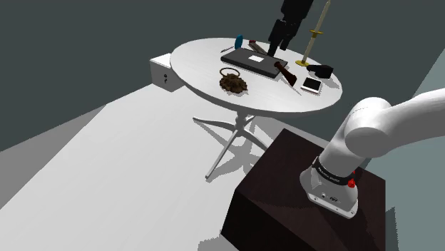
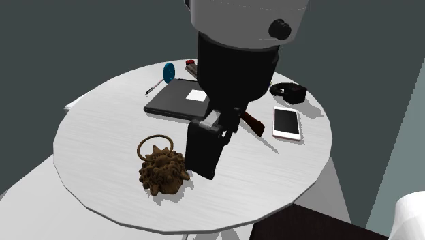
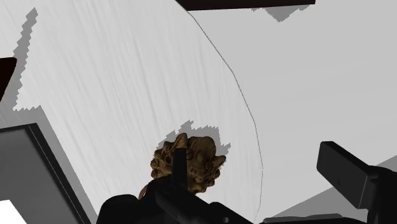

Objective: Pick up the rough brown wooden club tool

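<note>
The club (image 1: 287, 73) is a short dark reddish-brown stick lying on the round white table (image 1: 207, 60), between a dark flat laptop (image 1: 249, 63) and a white phone (image 1: 311, 85). In the second exterior view the club (image 2: 253, 123) is partly hidden behind the hand. My black gripper (image 1: 278, 39) hangs above the table in front of the laptop, clear of the club. Its fingers stand apart in the wrist view, gripper (image 3: 267, 172) open with nothing between them. Below it lies a brown spiky lump (image 3: 191, 159).
The spiky lump with a ring (image 2: 162, 170) sits near the table's rim (image 2: 102, 204). A black strap (image 2: 287, 91), blue disc (image 2: 168, 71), pen (image 2: 153, 87) and phone (image 2: 287, 123) also lie there. A golden upright (image 1: 314, 39) stands at the back. A white box (image 1: 162, 71) is on the floor.
</note>
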Robot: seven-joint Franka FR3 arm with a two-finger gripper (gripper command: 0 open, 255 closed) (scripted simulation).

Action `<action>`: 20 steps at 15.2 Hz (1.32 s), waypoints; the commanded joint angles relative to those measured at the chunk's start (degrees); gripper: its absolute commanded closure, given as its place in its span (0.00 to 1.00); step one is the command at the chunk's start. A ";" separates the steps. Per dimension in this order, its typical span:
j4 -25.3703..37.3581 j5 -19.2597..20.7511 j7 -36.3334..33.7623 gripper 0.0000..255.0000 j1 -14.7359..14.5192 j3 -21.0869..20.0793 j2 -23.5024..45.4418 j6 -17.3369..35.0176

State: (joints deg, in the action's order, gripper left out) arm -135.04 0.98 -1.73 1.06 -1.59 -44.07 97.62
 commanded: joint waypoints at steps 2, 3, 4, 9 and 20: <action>-0.33 0.49 0.35 0.00 0.69 0.95 0.63 0.96; -0.62 0.96 0.69 0.00 1.38 1.90 1.31 1.92; -0.86 1.41 1.03 0.00 2.08 2.84 2.02 2.89; -1.45 3.44 2.73 0.00 5.40 7.62 6.21 7.72; 0.90 5.28 6.87 0.00 11.42 18.34 18.59 17.88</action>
State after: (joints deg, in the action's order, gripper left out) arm -134.80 6.28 4.48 12.00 15.53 -27.30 114.29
